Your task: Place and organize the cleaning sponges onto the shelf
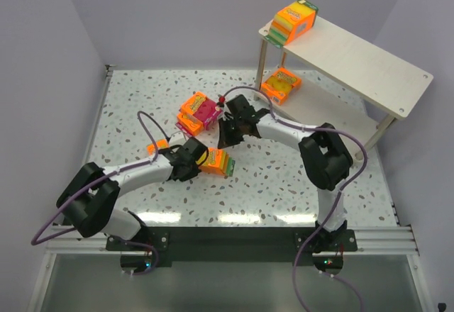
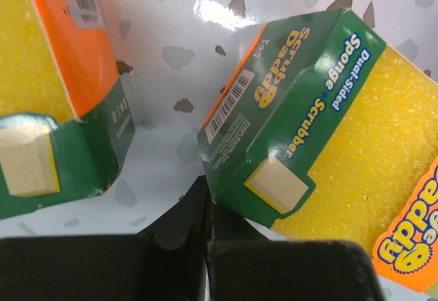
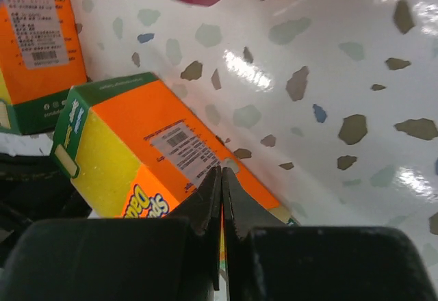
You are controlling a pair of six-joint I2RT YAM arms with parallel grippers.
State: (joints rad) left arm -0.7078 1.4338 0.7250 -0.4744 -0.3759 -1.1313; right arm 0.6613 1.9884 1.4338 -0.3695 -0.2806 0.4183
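My left gripper is pinched shut on nothing. Its tips sit at the green end of a Scrub Daddy sponge pack lying on the speckled table, so close that I cannot tell whether they touch. My right gripper is also closed and empty, poised over the orange back of what I judge to be the same pack.

I take the step in hand to be lifting this pack. One arm should do it, and the right sits nearer the shelf. I'd spread those jaws wide before descending, straddle the pack's narrower sides, and draw my left arm clear.

Only the top view shows the shelf, with one pack on the upper board, another on the lower, and an orange-and-magenta stack on the table. The left wrist view shows the pack's printed end and a second pack just beside it.
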